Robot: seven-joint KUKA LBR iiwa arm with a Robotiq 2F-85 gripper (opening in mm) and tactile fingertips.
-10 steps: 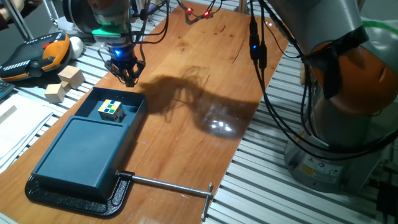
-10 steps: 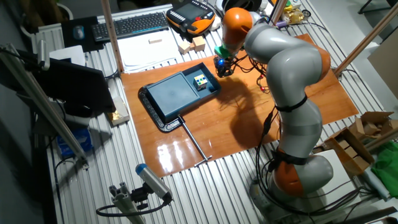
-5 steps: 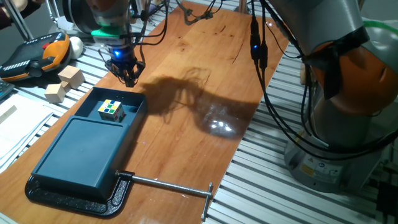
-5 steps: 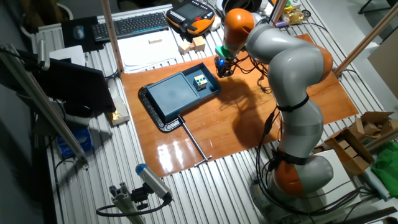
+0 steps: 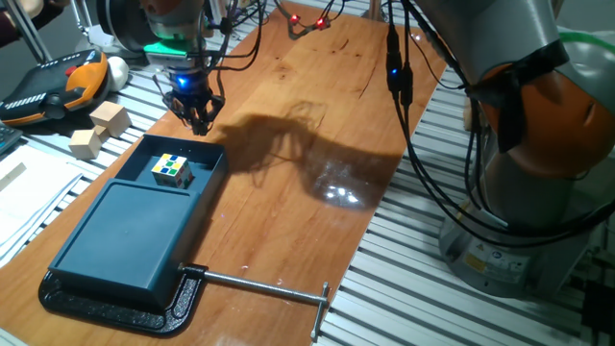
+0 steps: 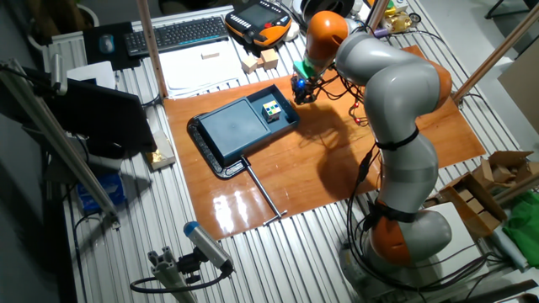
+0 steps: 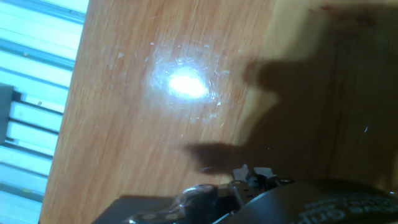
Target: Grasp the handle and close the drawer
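In one fixed view the gripper (image 5: 199, 117) has barely moved, hanging just beyond the far end of the open drawer (image 5: 175, 169), fingers apparently together.

The other fixed view agrees: no grasp yet.

The hand view shows only bare worktop (image 7: 155, 87).

A robotics laboratory: a grey-and-orange industrial arm (image 6: 396, 109) stands on a ribbed aluminium bench (image 6: 278, 261), its pincer (image 5: 199, 117) over a wooden board (image 5: 307, 144). Beyond the pincer lie a keyboard (image 6: 181, 34), an orange control pendant (image 6: 257, 18) and wooden blocks (image 5: 99, 128).
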